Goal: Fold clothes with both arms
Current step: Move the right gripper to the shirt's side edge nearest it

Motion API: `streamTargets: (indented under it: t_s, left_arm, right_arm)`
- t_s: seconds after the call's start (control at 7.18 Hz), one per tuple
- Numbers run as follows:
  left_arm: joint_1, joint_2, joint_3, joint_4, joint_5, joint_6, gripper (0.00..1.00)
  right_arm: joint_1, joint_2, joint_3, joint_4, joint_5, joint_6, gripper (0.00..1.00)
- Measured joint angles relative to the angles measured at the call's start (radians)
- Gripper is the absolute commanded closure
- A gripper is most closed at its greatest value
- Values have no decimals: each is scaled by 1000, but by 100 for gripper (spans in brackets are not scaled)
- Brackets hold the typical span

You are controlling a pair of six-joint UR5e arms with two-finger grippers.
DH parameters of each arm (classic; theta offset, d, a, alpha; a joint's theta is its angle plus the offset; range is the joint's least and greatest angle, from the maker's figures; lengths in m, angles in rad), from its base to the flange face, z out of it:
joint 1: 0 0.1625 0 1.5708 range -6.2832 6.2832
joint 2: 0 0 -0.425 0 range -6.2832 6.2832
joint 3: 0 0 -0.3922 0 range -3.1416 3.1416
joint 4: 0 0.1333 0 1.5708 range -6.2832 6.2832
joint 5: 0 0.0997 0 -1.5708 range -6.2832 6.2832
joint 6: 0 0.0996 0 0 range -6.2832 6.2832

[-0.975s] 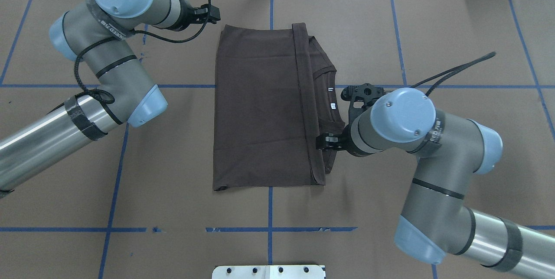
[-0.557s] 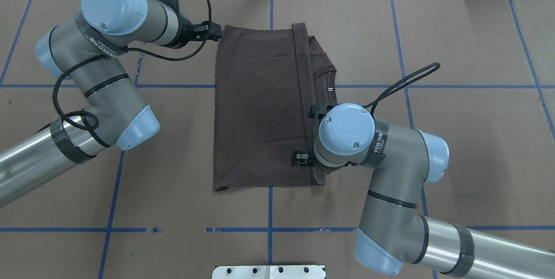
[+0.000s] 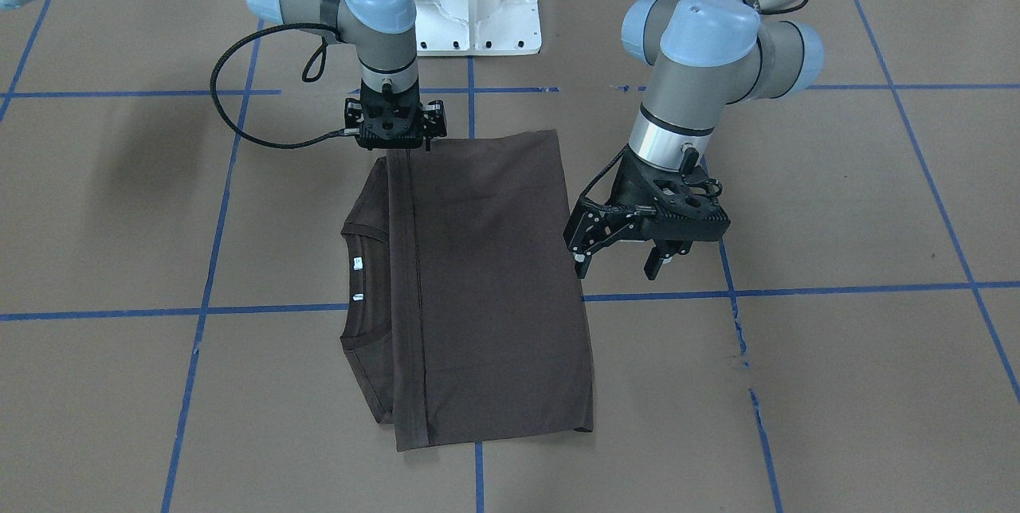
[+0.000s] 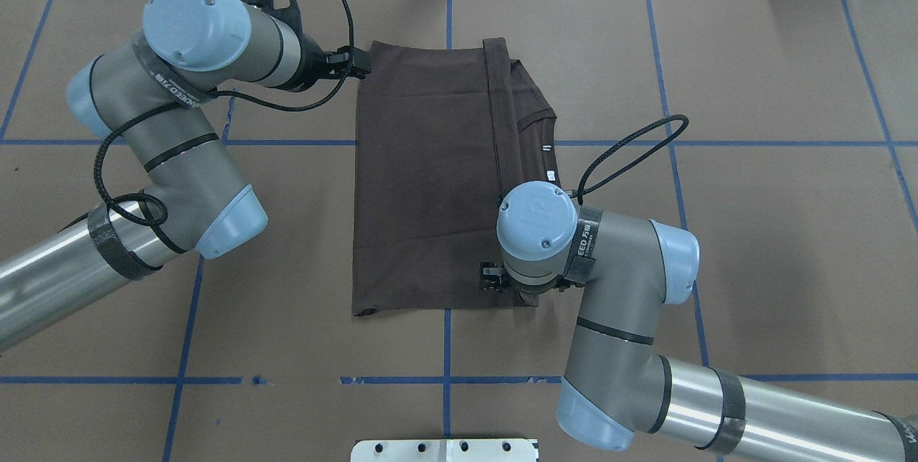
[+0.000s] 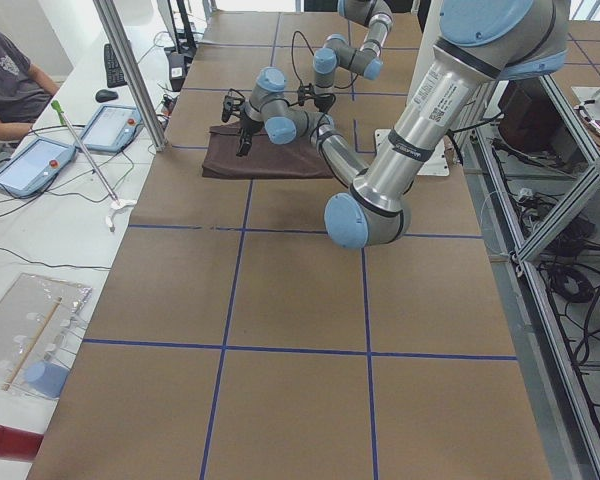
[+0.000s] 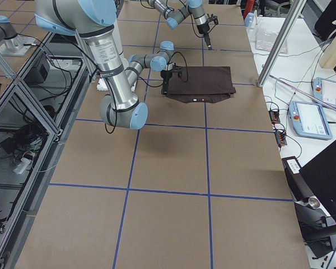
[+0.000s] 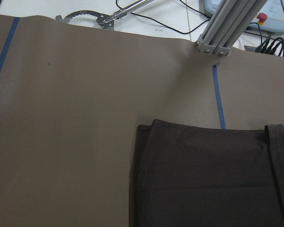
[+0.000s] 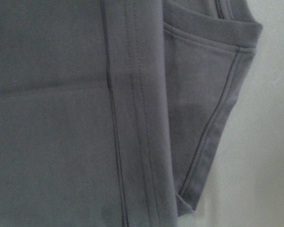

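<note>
The dark T-shirt (image 3: 494, 282) is lying folded mid-table (image 3: 837, 202); the left gripper (image 3: 616, 264) is hovering just beside its edge, fingers spread; the right gripper (image 3: 401, 142) is pointing down at a hem corner, possibly touching, its grip impossible to tell.

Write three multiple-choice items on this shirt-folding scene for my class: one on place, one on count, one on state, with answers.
1. Where is the right end effector?
A) over the T-shirt's far corner
B) over its corner nearest the robot
C) over its middle

2. How many white labels show at the collar?
A) none
B) five
C) two

3. The left end effector is:
A) open, empty
B) shut on a sleeve
C) shut on the collar

Answers:
1 B, it hangs above that near corner.
2 C, two pale tags sit inside the neckline.
3 A, its fingers stand apart, nothing between.
</note>
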Motion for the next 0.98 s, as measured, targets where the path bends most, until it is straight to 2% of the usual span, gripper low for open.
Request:
streamTargets:
  t_s: [0.98]
  left_arm:
    - [3,1,-1,-6,0,-4,0]
  right_arm:
    - [21,-20,-4,-58,22,-16,0]
